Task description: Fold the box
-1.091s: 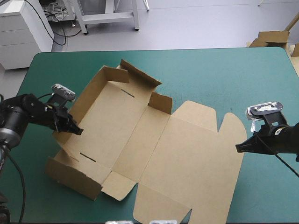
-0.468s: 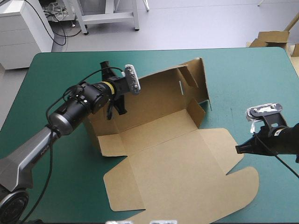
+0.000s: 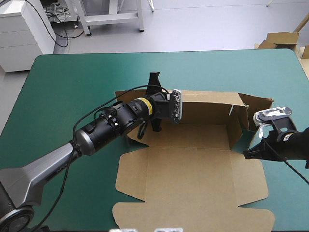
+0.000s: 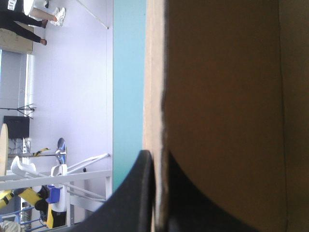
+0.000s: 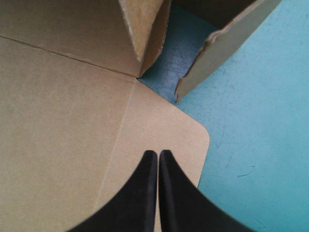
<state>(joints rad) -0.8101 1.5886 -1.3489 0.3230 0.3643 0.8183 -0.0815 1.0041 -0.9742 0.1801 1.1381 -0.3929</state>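
Where the table's near edge runs, the box (image 3: 193, 179) has its lid panel lying flat on the teal-green cover (image 3: 58, 87), rounded flaps out to left and right. It sits right of the table's middle, part formed, with the floor down and walls rising beyond the lid.

The right gripper (image 5: 154, 153) hangs just over the lid's right flap, beside the tray's near right corner. Its black fingers meet in one point and hold nothing. Ahead of it an end flap (image 5: 154, 24) stands up and a loose wall piece (image 5: 227, 38) leans outward, with cover showing between them.

Farther on, the left gripper (image 4: 155, 159) is clamped on the top edge of the long far wall (image 3: 207, 104), its arm reaching in from the left.

Judgement: the step in hand is setting the far wall. Keep it upright by its edge without twisting the crease. Bring the right gripper's point against the end flap to turn it inward so the tabs can tuck. Nothing pins the floor, so the box may slide and thin board may buckle.

The cover is smooth with faint scuffs. Beyond the far edge are pale floor, a white cabinet (image 3: 19, 34) at far left, a white frame (image 3: 113, 17), and more brown board (image 3: 282, 39) past the far right corner.
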